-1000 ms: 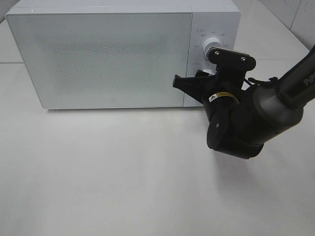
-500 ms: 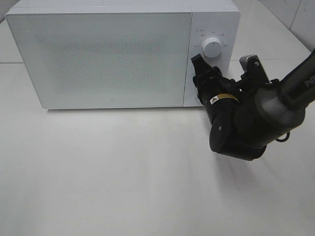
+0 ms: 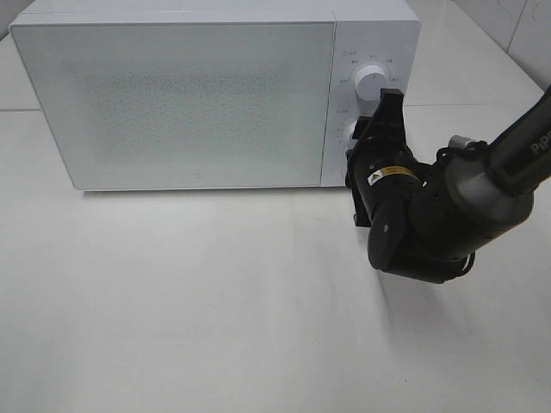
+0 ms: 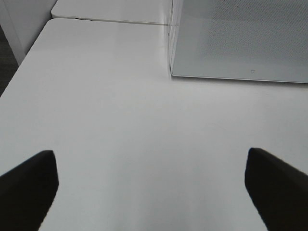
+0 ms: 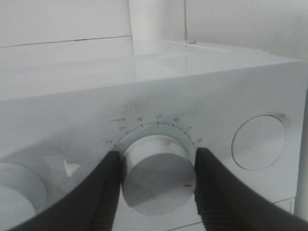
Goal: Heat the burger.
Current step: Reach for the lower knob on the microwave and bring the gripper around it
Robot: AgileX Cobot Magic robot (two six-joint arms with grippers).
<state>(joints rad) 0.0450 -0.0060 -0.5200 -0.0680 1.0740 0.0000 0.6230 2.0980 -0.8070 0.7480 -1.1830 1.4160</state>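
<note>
The burger is out of view. A white microwave (image 3: 189,95) stands at the back of the table with its door closed. My right gripper (image 3: 357,133) is at the control panel, its jaws shut on the lower knob (image 5: 156,175); both black fingers (image 5: 103,192) press the knob's sides. The upper knob (image 3: 370,79) is free. In the left wrist view my left gripper (image 4: 154,187) hangs open above the bare table, with nothing between its fingers (image 4: 29,185), and the microwave's front corner (image 4: 240,38) lies ahead of it.
The white table (image 3: 215,301) spreads in front of the microwave. A round button (image 5: 260,142) sits beside the gripped knob on the panel. The table's edge (image 4: 21,72) runs along one side in the left wrist view.
My right wrist has rolled while at the lower knob: the gripper swung from lying sideways to standing upright. The left gripper has not moved.
</note>
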